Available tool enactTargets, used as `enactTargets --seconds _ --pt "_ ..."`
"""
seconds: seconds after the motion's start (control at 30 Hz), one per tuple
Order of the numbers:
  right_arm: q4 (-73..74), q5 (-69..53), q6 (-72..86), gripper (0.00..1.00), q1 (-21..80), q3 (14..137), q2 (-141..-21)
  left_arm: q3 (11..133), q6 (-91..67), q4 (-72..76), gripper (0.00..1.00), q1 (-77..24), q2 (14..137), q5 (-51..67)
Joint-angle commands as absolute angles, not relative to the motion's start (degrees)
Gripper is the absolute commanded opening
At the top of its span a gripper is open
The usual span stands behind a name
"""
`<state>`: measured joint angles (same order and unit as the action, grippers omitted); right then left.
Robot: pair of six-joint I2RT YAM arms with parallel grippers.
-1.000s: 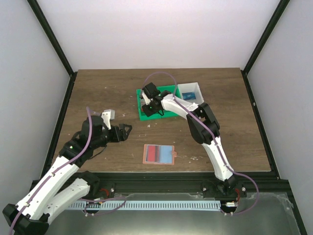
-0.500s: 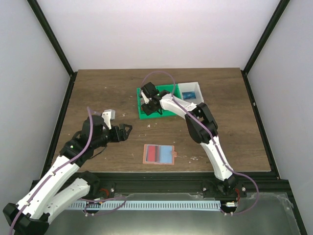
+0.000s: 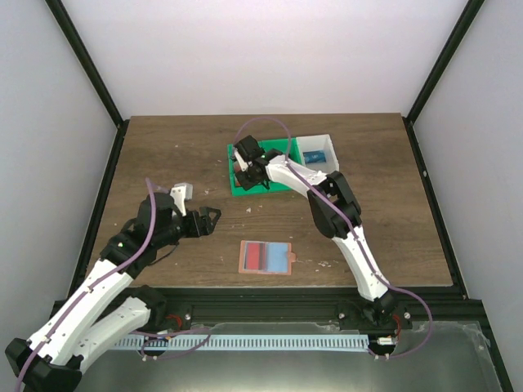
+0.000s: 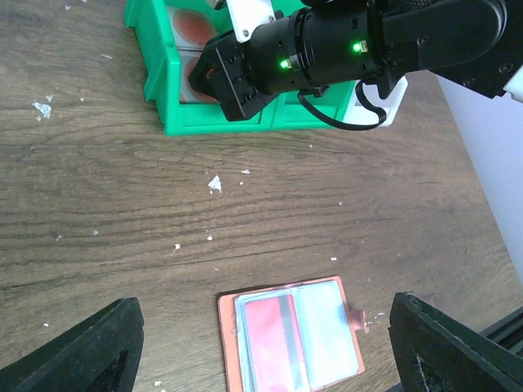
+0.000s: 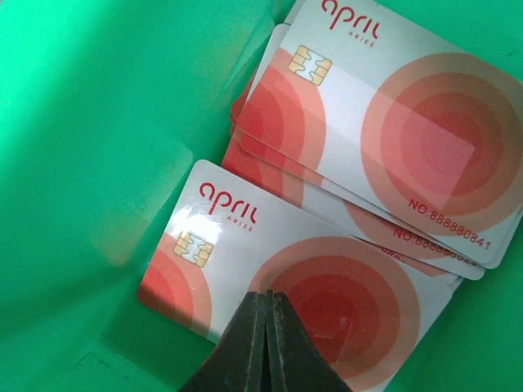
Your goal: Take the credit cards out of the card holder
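Observation:
The card holder [image 3: 265, 257] lies open and flat on the table near the front, salmon rim, blue-grey pockets. A red card with a grey stripe [image 4: 270, 336] sits in its left pocket. My left gripper [image 3: 214, 219] is open and empty, to the left of the holder; in the left wrist view [image 4: 261, 304] the holder [image 4: 229, 347] lies between the fingers, below them. My right gripper [image 3: 245, 167] reaches into the green bin [image 3: 245, 191]. Its jaws [image 5: 267, 296] are shut, tips over a whitish card with red circles [image 5: 237, 245]. Several more such credit cards [image 5: 392, 122] lie stacked beside it.
A white bin [image 3: 323, 144] holding something blue stands against the green bin's right side. The right arm [image 3: 331, 204] stretches from the front right across to the bins. Small white specks [image 4: 214, 184] lie scattered on the wood.
My right gripper has shifted slightly inside the green bin. The left arm and the card holder have not moved.

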<state>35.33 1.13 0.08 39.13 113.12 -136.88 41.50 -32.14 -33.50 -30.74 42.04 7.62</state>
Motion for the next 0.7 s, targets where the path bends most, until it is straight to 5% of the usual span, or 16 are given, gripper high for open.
enactTargets --seconds 0.0,0.67 --pt "36.22 1.37 -0.45 0.0 38.58 112.29 -139.34 40.86 -31.55 -32.62 0.84 -30.5 42.02 7.29" --pt "26.81 2.67 7.99 0.01 38.77 101.29 -124.08 39.59 -34.13 -30.36 0.8 -30.5 43.81 7.95"
